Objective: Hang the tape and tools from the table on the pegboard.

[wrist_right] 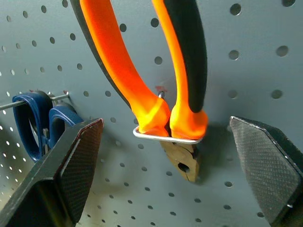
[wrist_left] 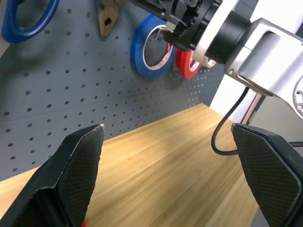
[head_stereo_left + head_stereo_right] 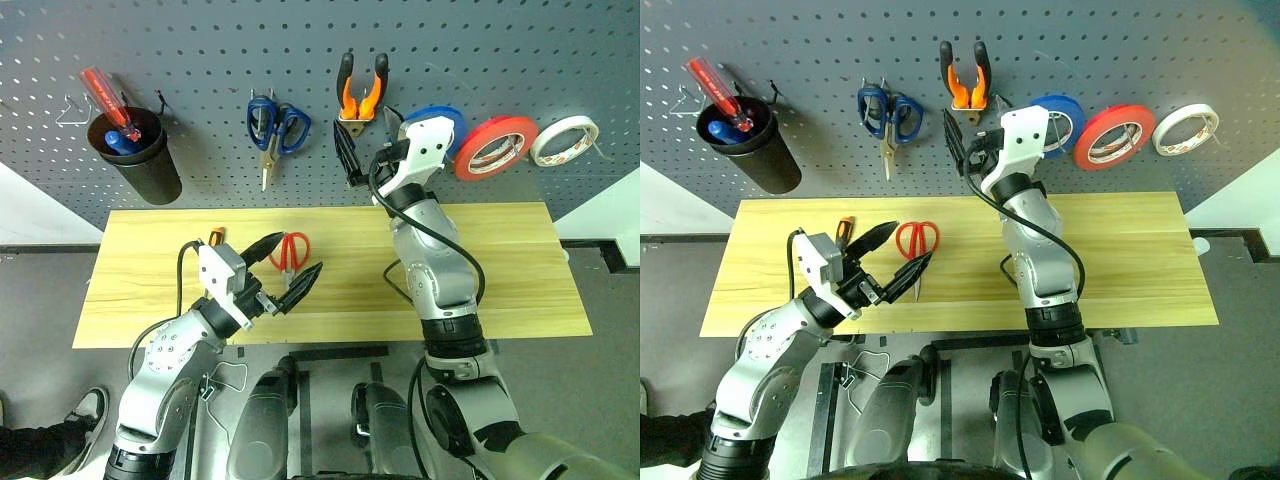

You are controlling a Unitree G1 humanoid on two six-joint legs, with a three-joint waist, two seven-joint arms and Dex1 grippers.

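Right gripper (image 3: 351, 150): fingers spread wide, empty, just below the pliers (image 3: 361, 92), which hang head-down in a wire hook on the pegboard (image 3: 200, 50). Left gripper (image 3: 283, 271): fingers apart, empty, above the red-handled scissors (image 3: 290, 254) lying on the table (image 3: 520, 280). Screwdriver (image 3: 217, 236): on the table beside that wrist. Red tape (image 3: 496, 146): hung on the pegboard.

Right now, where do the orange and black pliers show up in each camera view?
Left eye view: pliers hang on the pegboard, top centre.
Right eye view: top centre, right of the blue scissors.
Left wrist view: only the jaw tip, upper left.
Right wrist view: centre, close up.
Shared landmark: the blue scissors.
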